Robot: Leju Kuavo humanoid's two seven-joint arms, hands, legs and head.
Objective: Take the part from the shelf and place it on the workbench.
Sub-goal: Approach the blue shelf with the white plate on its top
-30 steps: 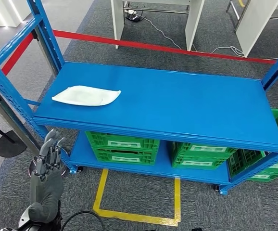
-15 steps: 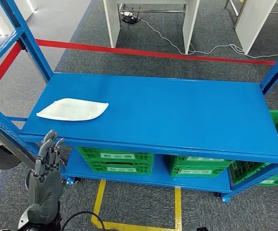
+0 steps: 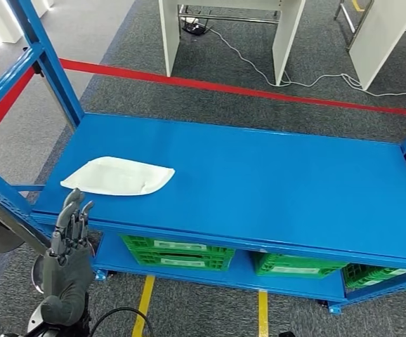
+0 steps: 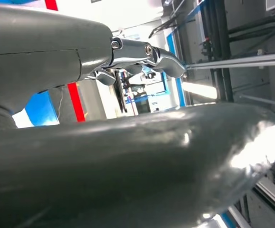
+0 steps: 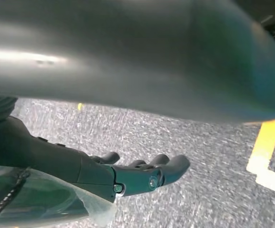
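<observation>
I hold the left hand (image 3: 67,263) raised, empty, fingers straight and apart, just short of the shelf (image 3: 275,182) edge, since the white part (image 3: 119,176) lies flat near the deck's left end; right hand (image 5: 129,175) hangs extended, empty, over carpet.

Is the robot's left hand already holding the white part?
No, the left hand is raised, holding nothing, short of the white part lying on the shelf.

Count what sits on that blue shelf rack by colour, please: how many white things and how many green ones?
White part on the top shelf: 1
Green crates on the lower shelf: 4
Total: 5
</observation>
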